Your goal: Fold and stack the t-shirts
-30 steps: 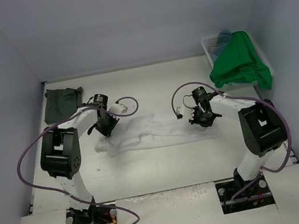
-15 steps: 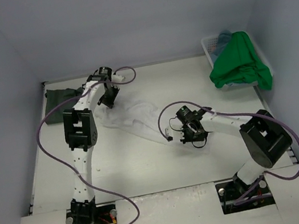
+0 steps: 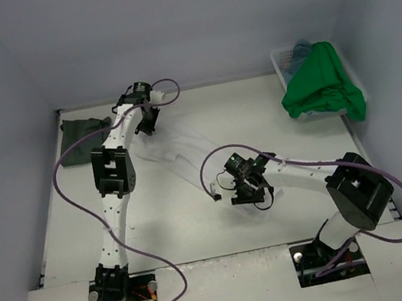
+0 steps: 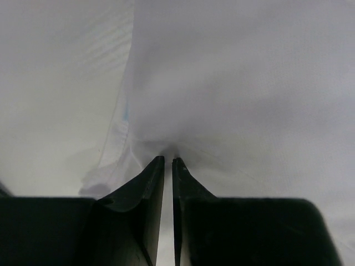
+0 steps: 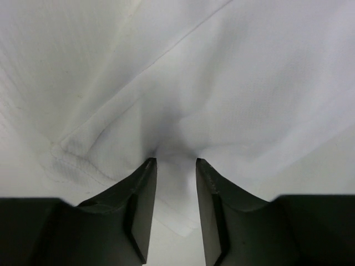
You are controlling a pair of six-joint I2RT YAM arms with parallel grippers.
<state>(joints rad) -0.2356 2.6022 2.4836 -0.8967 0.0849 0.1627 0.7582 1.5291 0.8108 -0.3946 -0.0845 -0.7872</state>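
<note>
The white t-shirt (image 3: 179,152) lies stretched diagonally across the table between my two grippers. My left gripper (image 3: 143,124) is at the far left with its jaws almost together, pinching a thin edge of white cloth (image 4: 222,83); the gripper (image 4: 168,159) shows this in the left wrist view. My right gripper (image 3: 248,190) is near the table's middle and has its jaws slightly apart around a thicker bunch of the shirt (image 5: 183,72), as the gripper (image 5: 176,160) shows in the right wrist view. The dark grey-green t-shirt (image 3: 80,137) lies folded at the far left. The bright green t-shirt (image 3: 322,88) drapes over the basket. A bit of teal-blue t-shirt (image 3: 300,50) shows inside the basket.
The white plastic lattice basket (image 3: 280,64) stands at the far right corner against the wall. Purple cables loop from both arms. The enclosure's walls close in the table on the left, back and right.
My left gripper has swung to the far left corner and my right gripper has come nearer and leftward, turning the white t-shirt from a sideways strip into a diagonal stretch.
</note>
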